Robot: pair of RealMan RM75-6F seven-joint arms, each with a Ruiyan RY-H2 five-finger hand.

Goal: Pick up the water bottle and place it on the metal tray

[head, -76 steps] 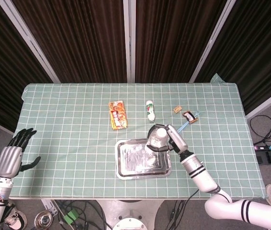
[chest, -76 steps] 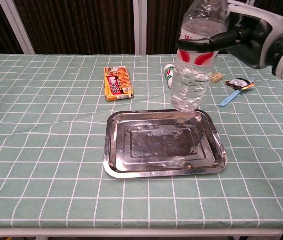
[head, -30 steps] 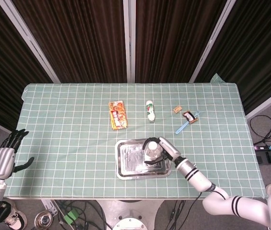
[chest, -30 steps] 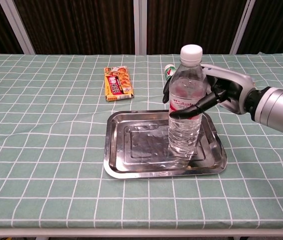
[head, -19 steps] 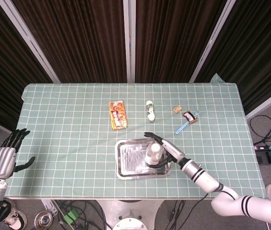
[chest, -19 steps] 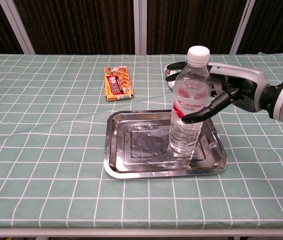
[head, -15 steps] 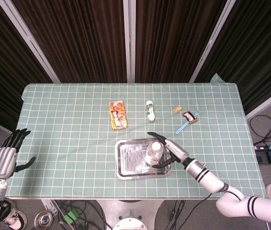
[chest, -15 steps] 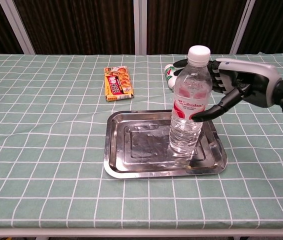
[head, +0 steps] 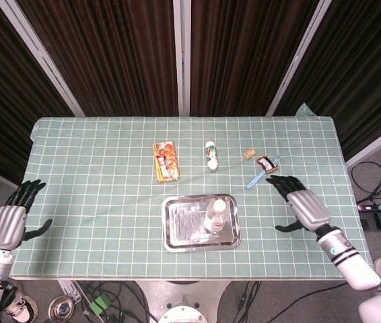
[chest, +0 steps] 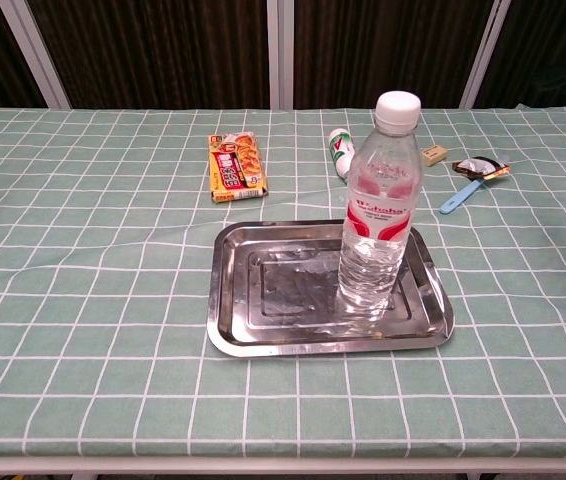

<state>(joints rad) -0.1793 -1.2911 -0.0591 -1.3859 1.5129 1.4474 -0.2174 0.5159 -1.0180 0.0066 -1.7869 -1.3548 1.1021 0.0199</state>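
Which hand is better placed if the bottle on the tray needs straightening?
Probably the right hand. It hovers open over the table just right of the metal tray, where the water bottle stands upright. The left hand hangs open over the table's far left edge.

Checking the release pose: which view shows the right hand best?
Head view. The right hand shows whole, fingers spread, holding nothing, right of the metal tray and apart from the water bottle. Chest view shows at most a dark speck at its right edge.

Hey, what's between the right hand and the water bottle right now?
Only bare checked tablecloth and the tray's right rim lie between the right hand and the water bottle, in the head view.
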